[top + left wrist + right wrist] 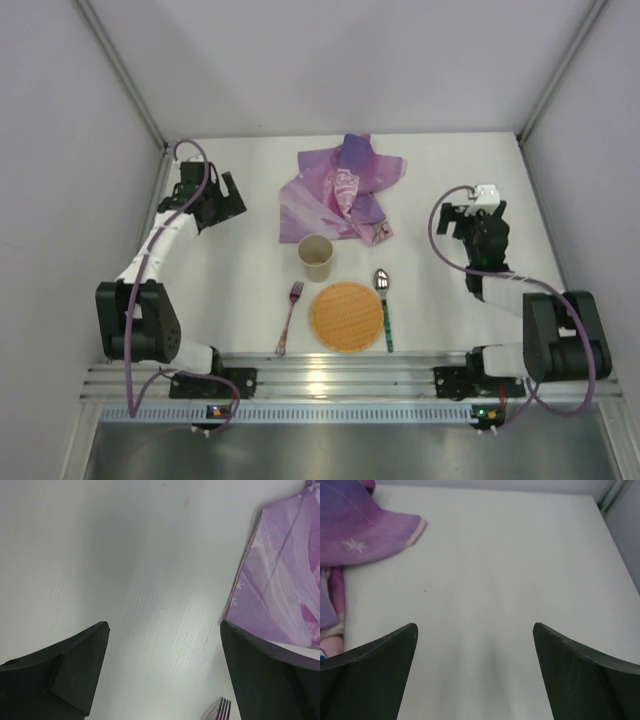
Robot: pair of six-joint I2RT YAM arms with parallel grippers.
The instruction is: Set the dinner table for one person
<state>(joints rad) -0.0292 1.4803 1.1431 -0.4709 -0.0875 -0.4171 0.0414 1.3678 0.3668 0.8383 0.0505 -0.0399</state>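
Observation:
On the white dinner table [240, 270] an orange woven plate [346, 316] lies near the front, with a purple fork [290, 316] to its left and a spoon [383, 305] to its right. A beige cup [316, 257] stands just behind the plate. A crumpled purple cloth [342, 190] lies behind the cup; it also shows at the right in the left wrist view [282, 585] and at the left in the right wrist view [355, 535]. My left gripper [226, 200] [162, 630] hangs open over bare table at far left. My right gripper [482, 225] [475, 630] is open at far right, holding nothing.
Grey walls close in the table on the left, right and back. A ribbed aluminium rail [340, 380] runs along the near edge, carrying both arm bases. The fork's tines [222, 707] peek in at the bottom of the left wrist view.

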